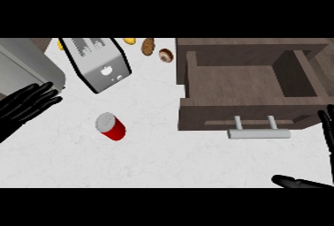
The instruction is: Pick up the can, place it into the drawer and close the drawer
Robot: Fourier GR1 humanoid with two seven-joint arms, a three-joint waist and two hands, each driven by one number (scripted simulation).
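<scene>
Right hand point(297, 182): at the lower right edge, thumb and fingers spread wide, holding nothing.
Left hand point(26, 107): at the left edge, fingers straight and open, also empty.
Red cylindrical metal can with grey lid point(111, 126): on the white marble worktop point(163, 154), touching no hand; it seems to stand upright.
Deciding relation: can lies right of the left hand, which is clearly nearer; right hand is well apart.
Brown wooden drawer point(209, 112): pulled open, right of the can.

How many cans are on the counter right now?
1. The red can sits on the white counter, left of the open drawer and below the toaster in view. Others could hide behind the toaster.
</scene>
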